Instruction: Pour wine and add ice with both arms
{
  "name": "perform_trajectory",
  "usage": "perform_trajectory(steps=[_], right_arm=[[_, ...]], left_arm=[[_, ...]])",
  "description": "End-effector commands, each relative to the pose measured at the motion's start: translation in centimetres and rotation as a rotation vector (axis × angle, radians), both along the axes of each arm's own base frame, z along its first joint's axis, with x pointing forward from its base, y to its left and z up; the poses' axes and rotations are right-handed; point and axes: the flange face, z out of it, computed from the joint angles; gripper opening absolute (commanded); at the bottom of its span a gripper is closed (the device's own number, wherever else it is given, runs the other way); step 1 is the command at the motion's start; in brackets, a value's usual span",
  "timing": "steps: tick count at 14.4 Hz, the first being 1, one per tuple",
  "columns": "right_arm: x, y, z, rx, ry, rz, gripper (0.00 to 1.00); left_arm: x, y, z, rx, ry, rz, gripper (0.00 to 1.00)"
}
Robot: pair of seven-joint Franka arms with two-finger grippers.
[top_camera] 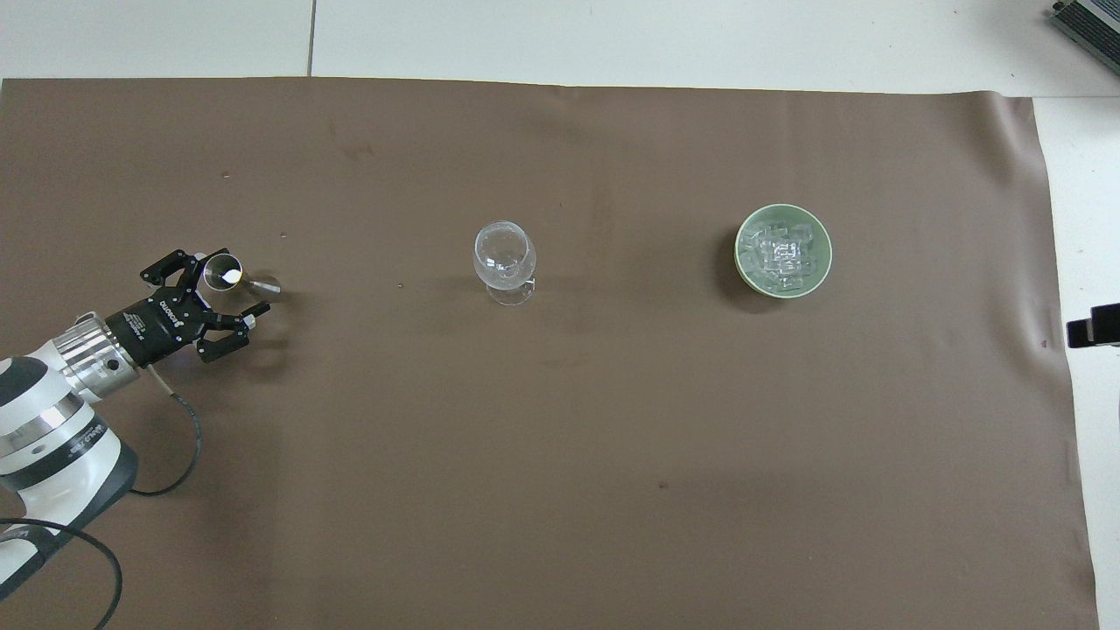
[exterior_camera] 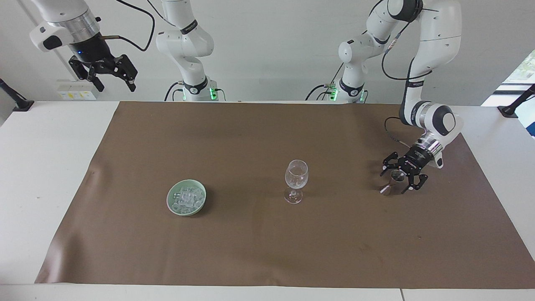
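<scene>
Left gripper [exterior_camera: 402,179] spread wide around the jigger [exterior_camera: 394,180], not clamped yet. Pour step is starting; next it should close on it, then carry to the glass [exterior_camera: 296,174]. Ice [exterior_camera: 187,198] sits in the bowl [exterior_camera: 172,209]. Right gripper [exterior_camera: 109,75] waits high, released.

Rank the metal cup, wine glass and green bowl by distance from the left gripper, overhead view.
From the left gripper, open at the left arm's end of the mat:
1. Metal cup, between its open fingers.
2. Wine glass, mid-mat.
3. Green bowl holding the ice, toward the right arm's end.
</scene>
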Motion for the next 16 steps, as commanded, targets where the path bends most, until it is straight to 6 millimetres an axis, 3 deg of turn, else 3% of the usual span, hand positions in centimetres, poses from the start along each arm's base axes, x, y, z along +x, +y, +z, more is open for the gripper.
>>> perform_trajectory(steps=[1,5,10,16], right_arm=[[-0.49,-0.01,0.36,-0.002,-0.001,0.01,1.0],[-0.49,-0.01,0.36,-0.002,-0.001,0.01,1.0],[-0.49,-0.01,0.36,-0.002,-0.001,0.01,1.0],[-0.49,-0.01,0.36,-0.002,-0.001,0.01,1.0]], left_arm=[[-0.29,-0.61,-0.38,0.008,-0.001,0.03,0.95],[-0.32,-0.49,-0.51,0.014,0.005,0.035,0.93],[-0.28,-0.38,-0.46,0.014,0.005,0.038,0.71],[-0.29,-0.3,-0.46,0.012,0.008,0.041,0.6]])
